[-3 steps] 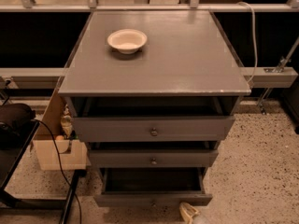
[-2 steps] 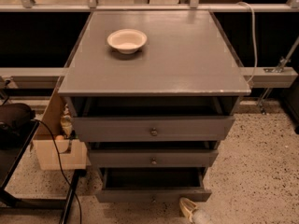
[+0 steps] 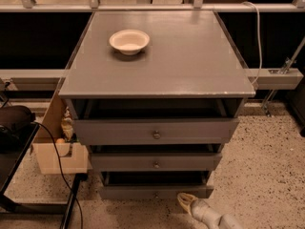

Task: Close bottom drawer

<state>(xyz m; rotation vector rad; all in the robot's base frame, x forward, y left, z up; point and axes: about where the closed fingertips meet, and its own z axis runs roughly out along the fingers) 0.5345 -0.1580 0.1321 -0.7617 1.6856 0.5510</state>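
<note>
Camera view: a grey cabinet (image 3: 157, 61) w/ three drawers is seen from above and in front. Its top edge overhangs the drawer fronts. A pale bowl (image 3: 129, 41) is set toward 11 o'clock on the top, well apart from every edge. Open speckled floor (image 3: 267, 166) is left at 3 o'clock of the cabinet. At 9 o'clock the room is crowded by a cardboard box (image 3: 55, 154), a black cable (image 3: 56, 151) and a dark table (image 3: 16, 149). The bottom drawer (image 3: 155, 192) is found at 6 o'clock, lowest in the stack. It is partly pulled out, w/ a dark gap shown btwn its front and the middle drawer (image 3: 156, 162). Its front is grey and the narrowest of the three; a small knob can be made out on it. The gripper (image 3: 187, 202) is seen at approx. 5 o'clock of that front, low over the floor and just beside its lower edge. Contact cannot be told, but the tool is closed.
</note>
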